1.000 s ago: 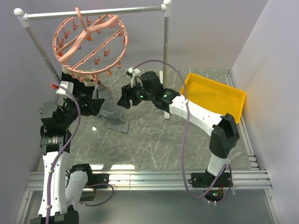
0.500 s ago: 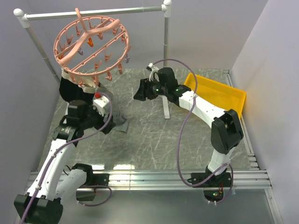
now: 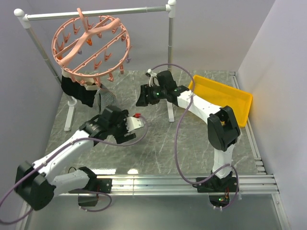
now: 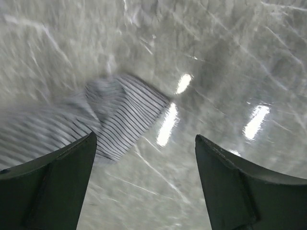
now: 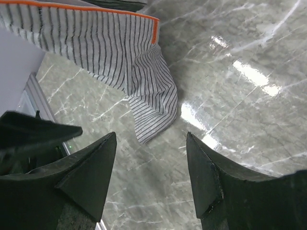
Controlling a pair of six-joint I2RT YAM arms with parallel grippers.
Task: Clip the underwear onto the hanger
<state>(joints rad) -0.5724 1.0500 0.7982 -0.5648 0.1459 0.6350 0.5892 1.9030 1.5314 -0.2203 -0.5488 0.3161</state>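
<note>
Left wrist view: the left pincer (image 4: pixel 144 139) stands wide open with nothing between its jaws, aimed down at the grey marble table (image 4: pixel 230 72). A striped corner of the underwear (image 4: pixel 124 110) shows just beyond the left jaw, blurred. Whether it touches the table cannot be told.

Right wrist view: the right pincer (image 5: pixel 151 135) is also open and empty. The striped shorts hang ahead of and above it, with one leg drooping toward the table.

Top view: the hanger (image 3: pixel 87 31) hangs by its hook from the grey rail (image 3: pixel 96 13). The underwear hangs directly under the hanger's near rim, pale waistband uppermost, apparently held by the clips (image 3: pixel 98 63). Neither pincer touches it. The left pincer sits nearer the arm bases than the hanger, and the right pincer is off to the hanger's right and lower.

The likely hazard is a poor bite. If only a clip or two pinch the waistband, the garment's weight could pull it free. Either arm brushing the dangling leg or knocking the ring could set the hanger swinging on its hook and shake the cloth loose.
</note>
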